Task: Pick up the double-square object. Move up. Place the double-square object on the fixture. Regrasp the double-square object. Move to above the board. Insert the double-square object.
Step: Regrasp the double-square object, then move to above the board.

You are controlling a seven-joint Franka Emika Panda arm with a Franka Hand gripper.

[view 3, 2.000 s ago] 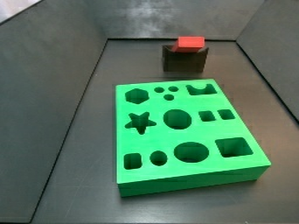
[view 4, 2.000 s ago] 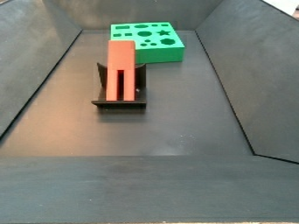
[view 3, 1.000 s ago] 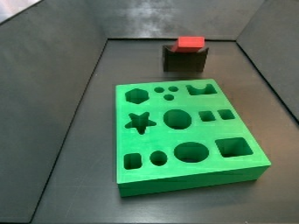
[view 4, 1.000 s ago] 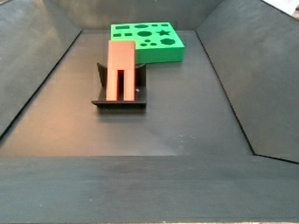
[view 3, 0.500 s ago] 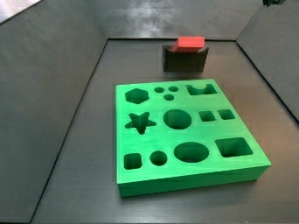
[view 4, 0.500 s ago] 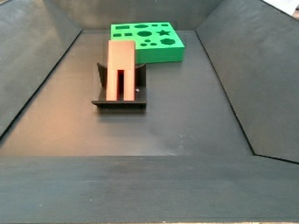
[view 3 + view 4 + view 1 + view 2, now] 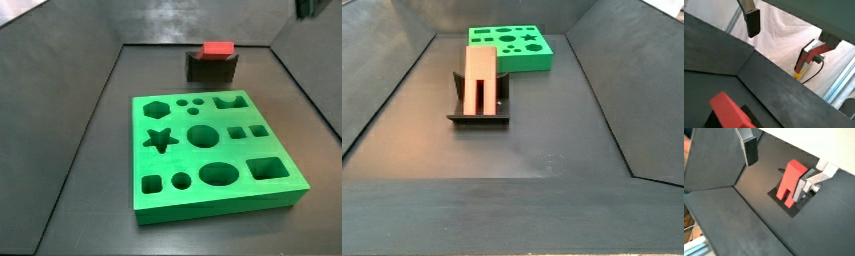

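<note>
Left to right in a side view: the double-square object (image 7: 478, 78) lies lengthwise in the fixture (image 7: 478, 112), cradled in its dip so you get a clean regrasp angle. The board (image 7: 512, 47) sits just beyond, further right, cut-outs up and unoccupied.

In the opposing side view the board (image 7: 214, 150) fills the front; the fixture (image 7: 211, 69) stands behind it with the red piece's end (image 7: 217, 49) poking above the top. A dark bit of the arm shows at the upper right corner, too cropped to read.

Gripper (image 7: 784, 155) hangs above and off to one side of the fixture (image 7: 793, 204), wide open, nothing between the fingers (image 7: 750, 150). The red piece (image 7: 789, 178) is below, well apart from both pads.

My read: placement's done, regrasp pending. You need to line the jaws across the piece's narrow faces before descending.
</note>
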